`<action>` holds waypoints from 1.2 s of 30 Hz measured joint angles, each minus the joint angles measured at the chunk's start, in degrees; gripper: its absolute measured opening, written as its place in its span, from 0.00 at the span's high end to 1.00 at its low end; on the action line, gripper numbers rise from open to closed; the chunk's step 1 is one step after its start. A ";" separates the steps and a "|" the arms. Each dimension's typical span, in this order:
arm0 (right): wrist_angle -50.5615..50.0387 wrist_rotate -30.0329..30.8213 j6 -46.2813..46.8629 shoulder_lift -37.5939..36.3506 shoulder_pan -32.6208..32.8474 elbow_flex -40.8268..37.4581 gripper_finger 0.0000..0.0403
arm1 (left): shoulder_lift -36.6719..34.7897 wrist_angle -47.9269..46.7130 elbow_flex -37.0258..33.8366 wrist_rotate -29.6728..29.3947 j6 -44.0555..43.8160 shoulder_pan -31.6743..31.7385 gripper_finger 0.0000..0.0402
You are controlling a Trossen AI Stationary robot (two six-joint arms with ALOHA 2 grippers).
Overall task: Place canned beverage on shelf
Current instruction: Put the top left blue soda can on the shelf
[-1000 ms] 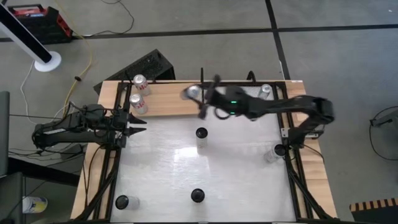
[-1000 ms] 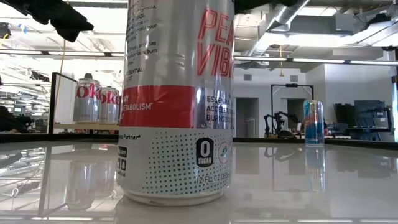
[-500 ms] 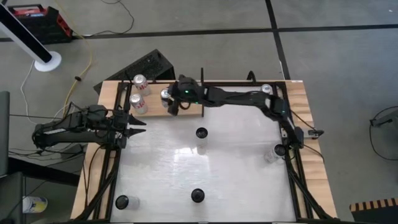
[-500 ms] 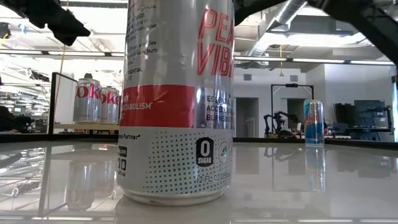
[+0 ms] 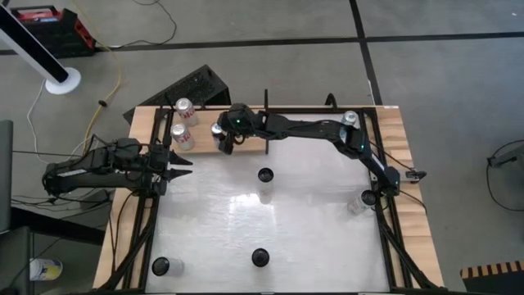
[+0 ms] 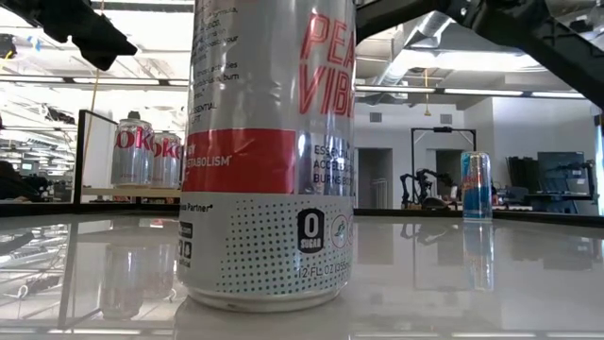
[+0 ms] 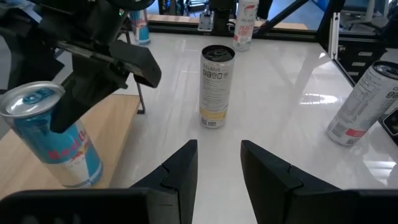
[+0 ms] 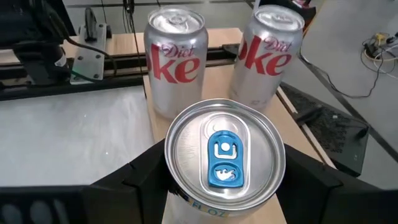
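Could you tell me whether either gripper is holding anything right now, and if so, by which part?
The right gripper holds a slim blue-and-silver can with a blue pull tab by its upper sides, over the light-wood shelf. The left gripper is open and empty.

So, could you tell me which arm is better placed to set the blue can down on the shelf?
The right. Its gripper already holds the blue can over the shelf, beside the two Diet Coke cans. The left gripper waits open at the table's left edge, holding nothing.
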 joint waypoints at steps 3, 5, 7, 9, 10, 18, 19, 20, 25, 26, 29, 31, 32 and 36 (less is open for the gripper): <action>-0.27 0.01 0.81 0.00 -0.15 0.00 0.31 | 0.00 0.00 0.00 0.00 -0.02 0.02 0.73; -0.36 0.02 0.87 0.00 -0.45 0.00 0.22 | 0.00 0.00 0.00 0.00 -0.02 0.01 0.73; -0.77 -0.01 0.98 -0.07 -0.46 0.00 0.14 | 0.00 0.00 0.00 -0.02 -0.02 0.00 0.73; -0.91 0.04 0.99 -0.11 -0.46 -0.31 0.07 | 0.00 0.00 0.00 -0.07 -0.02 0.02 0.73; -1.15 0.04 0.99 -0.11 -0.46 -0.37 0.05 | 0.00 0.00 0.00 -0.11 -0.02 0.02 0.73; -1.57 0.04 0.62 -0.64 -0.57 -0.50 0.05 | 0.00 0.00 0.00 -0.13 -0.02 0.00 0.73; -1.56 0.04 0.64 -1.02 -0.57 -0.52 0.06 | 0.01 0.00 0.00 -0.13 -0.02 0.00 0.73; -1.53 0.04 0.60 -1.68 -0.57 -0.52 0.06 | 0.00 0.00 0.00 -0.13 -0.02 0.00 0.73; -5.74 0.07 -1.12 -5.81 -0.17 -0.42 0.06 | 0.00 -0.02 0.00 -0.13 -0.02 0.02 0.73; -7.61 0.07 -1.58 -6.67 -0.04 -0.42 0.06 | 0.00 -0.02 0.00 -0.13 -0.02 0.00 0.73; -12.11 0.07 -2.09 -9.18 0.35 -0.44 0.06 | 0.00 -0.02 0.00 -0.11 0.00 0.00 0.73; -15.80 0.07 -2.18 -11.54 0.51 -0.46 0.06 | 0.00 -0.02 0.00 -0.13 -0.12 0.00 0.73; -17.48 0.07 -2.25 -12.73 0.67 -0.45 0.06 | 0.00 -0.04 0.00 -0.13 -0.41 0.01 0.73; -26.35 0.57 -1.85 -17.18 1.22 -0.44 0.06 | 0.00 -0.09 0.00 -0.13 -0.87 0.00 0.73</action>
